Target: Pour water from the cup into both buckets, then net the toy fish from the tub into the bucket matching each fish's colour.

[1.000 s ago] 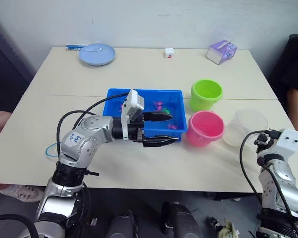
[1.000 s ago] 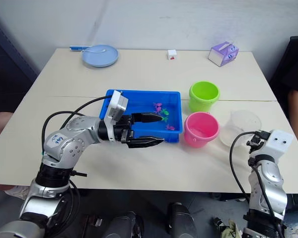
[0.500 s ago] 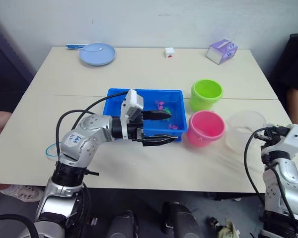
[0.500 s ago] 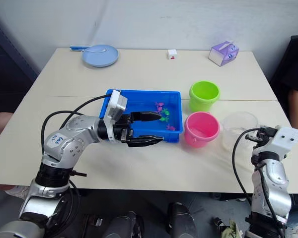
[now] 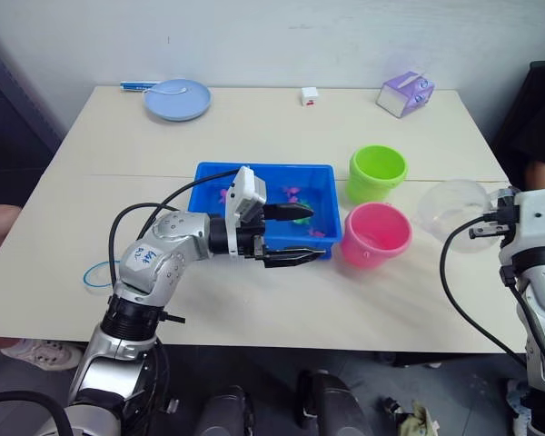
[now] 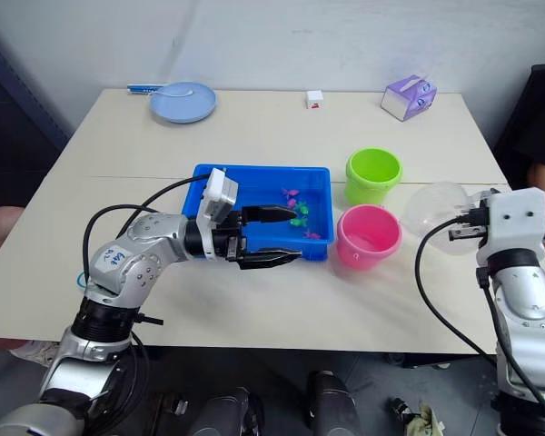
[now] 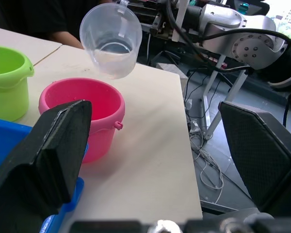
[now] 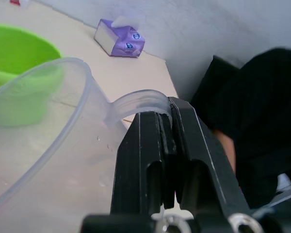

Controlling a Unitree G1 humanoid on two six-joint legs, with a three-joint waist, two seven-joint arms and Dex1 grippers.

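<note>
Your right gripper [image 8: 157, 160] is clamped on the handle of the large clear plastic beaker with a spout [image 5: 450, 207], and the grip makes sense: pinching the handle leaves the rim free and lets the wrist do the tipping. The beaker is lifted off the pale wooden table [image 5: 254, 127] and tilted, mouth turned toward the small round pink plastic bucket [image 5: 375, 233], with a little water pooled in its lower side in the left wrist view. It hangs just beside the pink bucket and not yet over it, so I judge you are lining up the first pour; nothing is running out yet as far as I can see

The small round lime green plastic bucket [image 5: 377, 173] stands just behind the pink one, the two nearly touching, so one short swing should serve both. Both sit just beside the right end of the shallow bright blue rectangular plastic tub [image 5: 213, 178], which keeps the netting trips short

Your left gripper [image 5: 291, 234] is parked with its fingers spread and holding nothing, reaching across the near right part of the tub. Under and beyond it lie the tiny pink and green plastic toy fish [image 6: 297, 207], gathered toward the tub's right side. Keep that arm where it is while you pour; it is well clear of the beaker's path
</note>
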